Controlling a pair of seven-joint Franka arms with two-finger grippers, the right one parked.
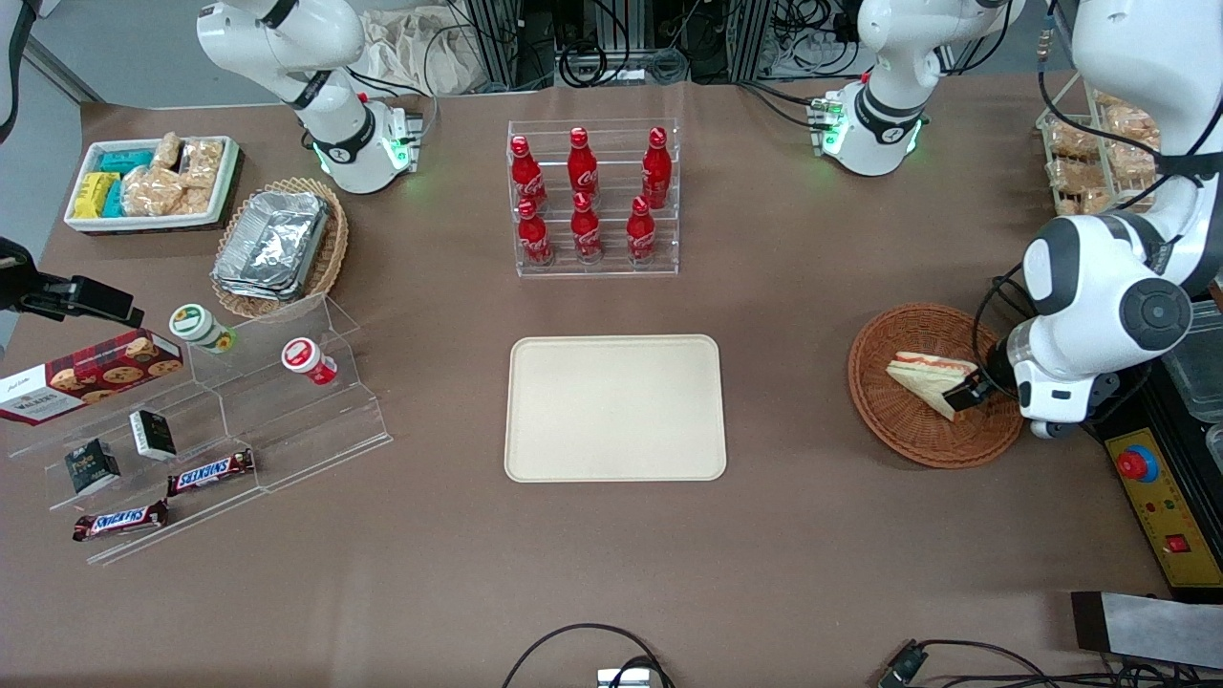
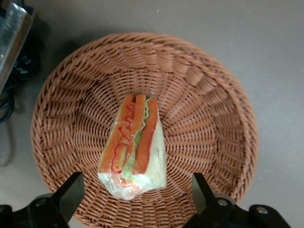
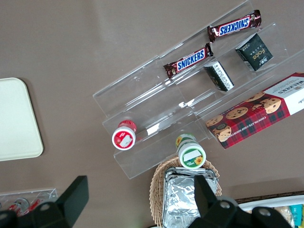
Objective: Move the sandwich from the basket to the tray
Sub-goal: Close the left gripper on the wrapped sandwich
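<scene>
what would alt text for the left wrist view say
A wrapped triangular sandwich with orange and green filling lies in the middle of a round reddish-brown wicker basket on a brown table. The left arm's pincer hangs above it, open, one black finger on each side of the sandwich and neither touching it.

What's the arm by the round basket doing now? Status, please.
Gripper open, fingers either side of the sandwich. Sandwich lying in the basket. Tray bare, nothing between.

sandwich (image 1: 932, 376) in basket (image 1: 908, 430); gripper (image 1: 975, 390) fingers (image 2: 71, 192) spread, straddling it; tray (image 1: 615, 408) well apart, toward parked arm.
</scene>
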